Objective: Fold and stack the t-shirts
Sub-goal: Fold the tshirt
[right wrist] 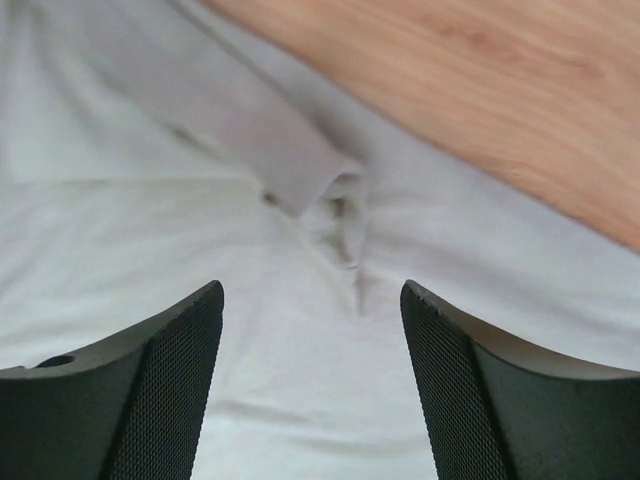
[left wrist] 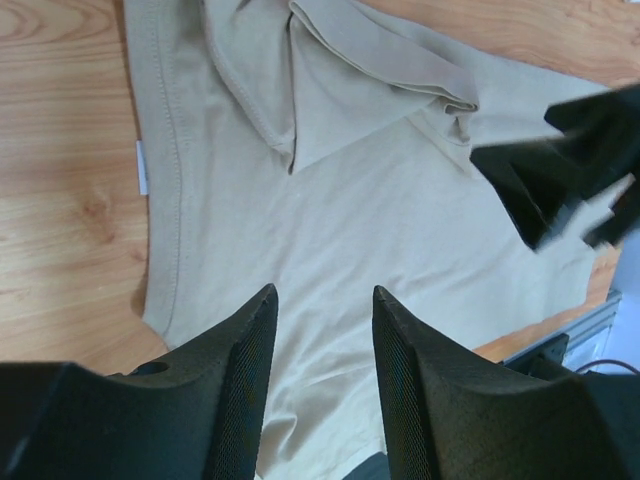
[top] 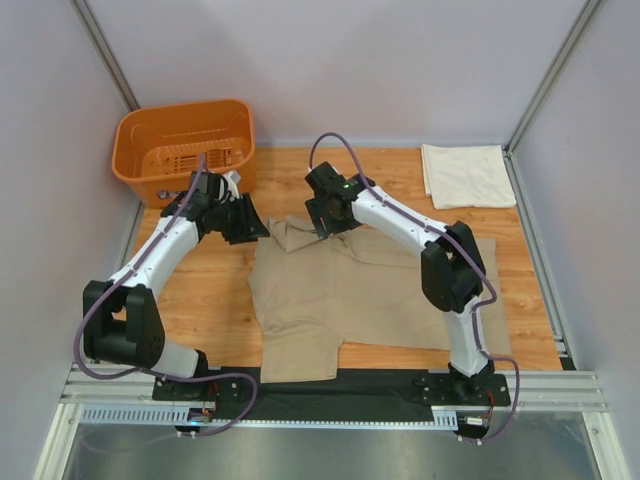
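Tan t-shirt [top: 340,290]: right side is lying hidden beneath the right arm [top: 445,265] from above; in the right wrist view it is running off the edges, blurred.
Right gripper [left wrist: 508,135]: is showing as a dark blur at the left wrist view's right edge.
Hem tag [left wrist: 141,167]: is appearing too small to read.
Orange basket [top: 185,108]: near wall is sitting partly behind the left arm [top: 170,240].

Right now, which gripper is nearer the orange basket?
Left. The left gripper hovers just beside the basket's near-right corner; the right gripper is farther right, over the tan shirt.
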Action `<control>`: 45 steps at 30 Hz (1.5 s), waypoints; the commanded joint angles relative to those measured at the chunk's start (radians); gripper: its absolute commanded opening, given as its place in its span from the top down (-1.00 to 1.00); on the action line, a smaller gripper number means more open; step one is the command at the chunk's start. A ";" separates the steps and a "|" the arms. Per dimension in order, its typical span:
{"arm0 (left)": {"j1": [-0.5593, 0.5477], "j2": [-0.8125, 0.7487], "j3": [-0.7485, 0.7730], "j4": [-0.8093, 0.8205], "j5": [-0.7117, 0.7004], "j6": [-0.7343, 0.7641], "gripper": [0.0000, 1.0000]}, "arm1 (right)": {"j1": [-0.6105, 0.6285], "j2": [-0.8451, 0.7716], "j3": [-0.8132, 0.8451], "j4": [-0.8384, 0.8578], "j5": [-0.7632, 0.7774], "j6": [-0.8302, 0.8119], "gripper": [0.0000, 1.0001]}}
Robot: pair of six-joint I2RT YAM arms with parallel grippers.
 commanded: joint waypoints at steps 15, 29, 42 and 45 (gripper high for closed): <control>-0.047 0.357 0.133 0.331 -0.013 -0.232 0.01 | -0.280 -0.155 -0.468 0.642 -0.837 0.819 -0.31; -0.060 0.527 0.264 0.371 -0.034 -0.204 -0.01 | -0.280 -0.135 -0.443 0.556 -0.815 0.721 -0.31; -0.096 0.606 0.384 0.214 -0.128 -0.212 0.09 | -0.303 -0.152 -0.457 0.547 -0.807 0.689 -0.29; -0.100 0.600 0.378 0.207 -0.144 -0.206 0.09 | -0.309 -0.158 -0.471 0.551 -0.812 0.687 -0.29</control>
